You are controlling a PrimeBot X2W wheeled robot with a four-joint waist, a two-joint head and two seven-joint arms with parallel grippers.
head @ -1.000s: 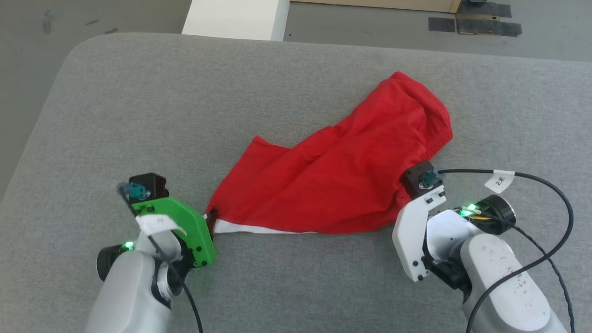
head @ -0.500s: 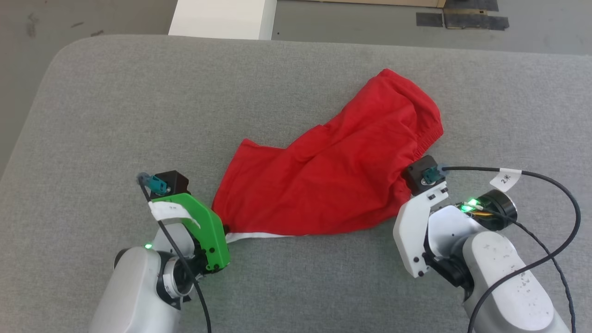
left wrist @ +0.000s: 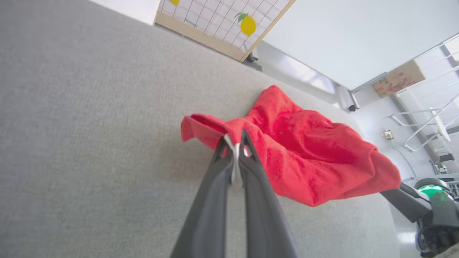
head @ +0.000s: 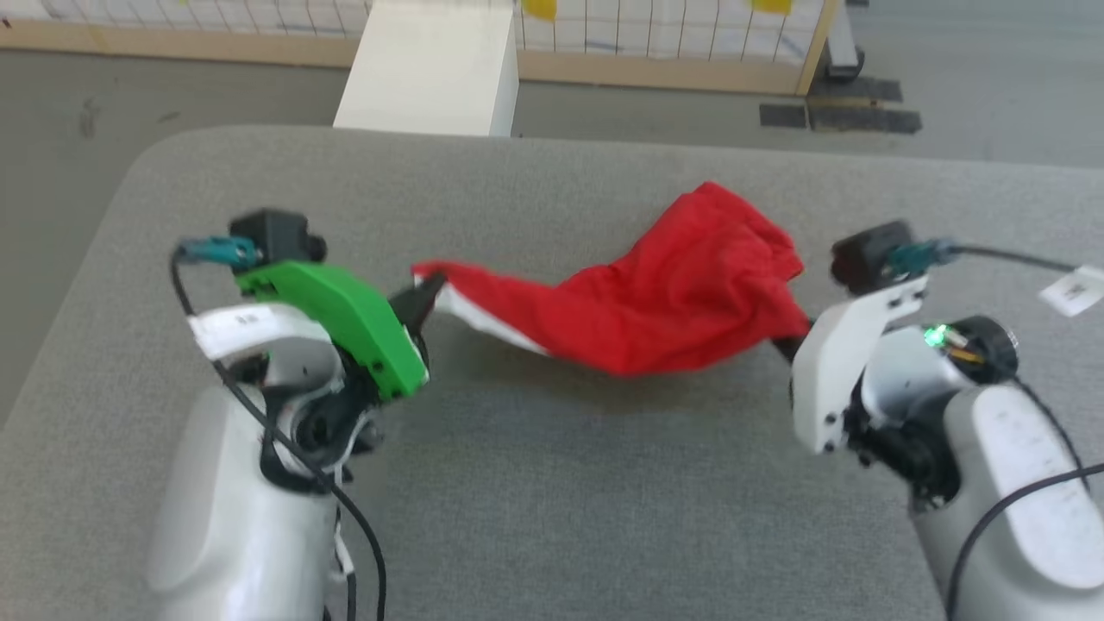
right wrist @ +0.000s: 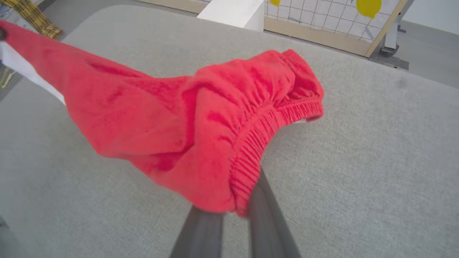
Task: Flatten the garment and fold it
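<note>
Above the grey padded table (head: 552,483), red shorts (head: 673,310) hang between 2 grippers, long axis left-right. Left gripper (head: 427,291) pinches the white-trimmed leg hem; right gripper (head: 787,343) pinches the elastic waistband. Middle sags: spreading apart looks next.

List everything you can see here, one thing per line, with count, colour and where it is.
garment: one, red with white trim, strung between both pairs of jaws
table: one, grey, padded, under the garment
block: one, white, beyond the table's far edge
grid panel: one, wood-framed with yellow fruit pictures, behind the block
left jaws: one pair, dark, shut on the garment's white-trimmed corner
right jaws: one pair, dark, shut on the garment's waistband
</note>
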